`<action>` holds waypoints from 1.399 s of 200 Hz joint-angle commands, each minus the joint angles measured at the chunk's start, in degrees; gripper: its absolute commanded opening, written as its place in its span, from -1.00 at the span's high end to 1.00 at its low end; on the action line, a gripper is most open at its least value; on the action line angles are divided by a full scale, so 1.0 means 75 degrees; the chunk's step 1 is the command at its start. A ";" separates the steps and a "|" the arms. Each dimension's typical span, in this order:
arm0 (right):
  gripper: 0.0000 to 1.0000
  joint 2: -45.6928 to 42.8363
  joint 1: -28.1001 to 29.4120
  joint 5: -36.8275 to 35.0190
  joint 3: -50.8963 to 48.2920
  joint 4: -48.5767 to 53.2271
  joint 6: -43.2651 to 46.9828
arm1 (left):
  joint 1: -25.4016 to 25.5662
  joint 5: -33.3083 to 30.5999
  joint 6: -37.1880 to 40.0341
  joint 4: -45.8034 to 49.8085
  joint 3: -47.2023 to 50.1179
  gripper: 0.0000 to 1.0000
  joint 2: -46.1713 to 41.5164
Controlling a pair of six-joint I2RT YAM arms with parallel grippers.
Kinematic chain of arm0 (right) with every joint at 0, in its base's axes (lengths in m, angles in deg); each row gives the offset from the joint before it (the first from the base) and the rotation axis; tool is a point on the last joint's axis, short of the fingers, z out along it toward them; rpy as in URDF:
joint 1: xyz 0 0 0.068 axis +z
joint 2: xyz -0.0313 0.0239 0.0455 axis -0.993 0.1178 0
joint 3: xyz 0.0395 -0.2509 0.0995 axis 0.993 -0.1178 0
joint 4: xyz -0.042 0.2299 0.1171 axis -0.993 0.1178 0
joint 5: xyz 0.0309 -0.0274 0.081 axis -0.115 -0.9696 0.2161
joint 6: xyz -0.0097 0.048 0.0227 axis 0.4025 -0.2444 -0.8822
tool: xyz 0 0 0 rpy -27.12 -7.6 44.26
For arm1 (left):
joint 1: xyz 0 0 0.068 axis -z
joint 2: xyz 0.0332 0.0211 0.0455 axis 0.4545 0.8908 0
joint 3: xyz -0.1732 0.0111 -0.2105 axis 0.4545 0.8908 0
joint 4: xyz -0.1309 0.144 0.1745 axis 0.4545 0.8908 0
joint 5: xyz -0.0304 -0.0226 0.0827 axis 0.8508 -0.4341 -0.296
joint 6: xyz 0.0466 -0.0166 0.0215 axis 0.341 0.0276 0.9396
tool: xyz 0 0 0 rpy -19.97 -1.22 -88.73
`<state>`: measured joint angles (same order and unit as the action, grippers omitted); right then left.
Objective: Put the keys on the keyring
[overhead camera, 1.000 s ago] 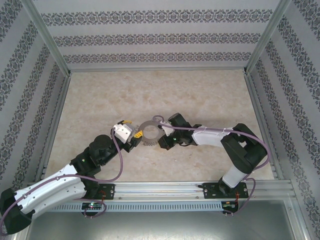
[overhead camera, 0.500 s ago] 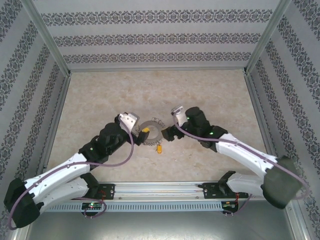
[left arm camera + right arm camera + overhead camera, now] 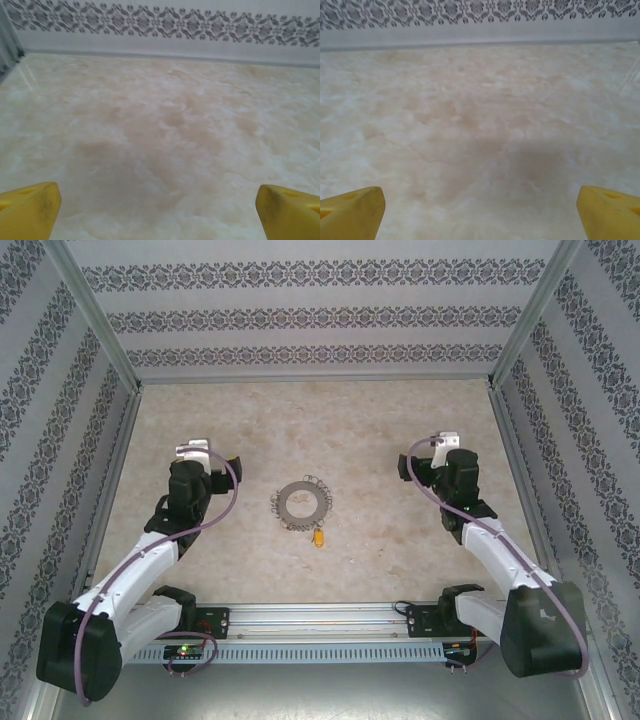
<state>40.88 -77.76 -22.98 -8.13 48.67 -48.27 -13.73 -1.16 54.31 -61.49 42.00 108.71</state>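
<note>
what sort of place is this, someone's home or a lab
Probably a lab robot cell, not a home: aluminium frame posts, wallpaper-print panels boxing in a marble-look table, and a mounting rail at its near edge.

One grey keyring (image 3: 302,504), one small yellow key (image 3: 319,537)

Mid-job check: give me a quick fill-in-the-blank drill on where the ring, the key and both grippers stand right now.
The keyring lies flat on the table, ___ the two grippers.
The key lies on the ring's ___ side, not the far one.
The left gripper and right gripper both have their jaws ___.
Each gripper holds ___.
Missing words: between; near; open; nothing.
</note>
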 commanded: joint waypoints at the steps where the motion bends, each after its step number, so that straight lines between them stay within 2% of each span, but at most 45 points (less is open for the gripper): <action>1: -0.96 0.0342 -0.0003 0.0066 -0.0510 -0.1678 0.0829 | -0.0238 -0.0633 0.0811 -0.1733 0.0684 -1.00 0.0032; 17: -0.96 0.0642 -0.0058 -0.0014 -0.0580 -0.1973 0.1001 | -0.0323 -0.1006 0.1069 -0.2190 0.0840 -1.00 0.0286; 40: -0.96 0.1081 -0.0177 0.0007 -0.0780 -0.2837 0.0966 | -0.0426 -0.0985 0.1667 -0.3141 0.0981 -1.00 0.0922; 65: -0.96 0.1585 -0.0423 0.0161 -0.0916 -0.3666 0.0878 | -0.0743 -0.0399 0.1998 -0.4519 0.1091 -1.00 0.2040; 79: -0.96 0.2011 -0.0672 0.0378 -0.0852 -0.4038 0.0650 | -0.0900 -0.0203 0.1767 -0.4559 0.0826 -1.00 0.2683; 93: -0.96 0.2398 -0.0796 0.0379 -0.0965 -0.4611 0.0460 | -0.0925 -0.0076 0.1697 -0.3814 0.0412 -1.00 0.3003; 108: -0.96 0.2653 -0.0869 0.0423 -0.0941 -0.4769 0.0397 | -0.0938 -0.0067 0.1690 -0.4137 0.0463 -1.00 0.3409; 123: -0.96 0.2977 -0.0871 0.0492 -0.0744 -0.4638 0.0429 | -0.1054 0.0102 0.1621 -0.5161 0.0830 -1.00 0.3928; 135: -0.96 0.3194 -0.0860 0.0323 -0.0737 -0.4884 0.0368 | -0.1147 0.0304 0.1638 -0.6643 0.1281 -1.00 0.4408; 157: -0.96 0.3180 -0.0847 0.0079 -0.0735 -0.4817 0.0302 | -0.1281 0.0678 0.1571 -0.7008 0.1328 -1.00 0.4818; 174: -0.96 0.3183 -0.0838 0.0067 -0.0735 -0.4817 0.0314 | -0.1307 0.0868 0.1548 -0.6112 0.1062 -1.00 0.4610; 187: -0.96 0.3163 -0.0781 -0.0028 -0.0758 -0.4828 0.0354 | -0.1340 0.0891 0.1563 -0.6374 0.1080 -1.00 0.4731; 280: -0.96 0.3184 -0.0759 -0.0109 -0.0720 -0.4779 0.0342 | -0.1574 0.1349 0.1396 -0.5692 0.0782 -1.00 0.4673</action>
<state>64.64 -83.73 -23.48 -14.36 14.44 -44.95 -24.46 7.19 66.05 -104.50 49.28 144.27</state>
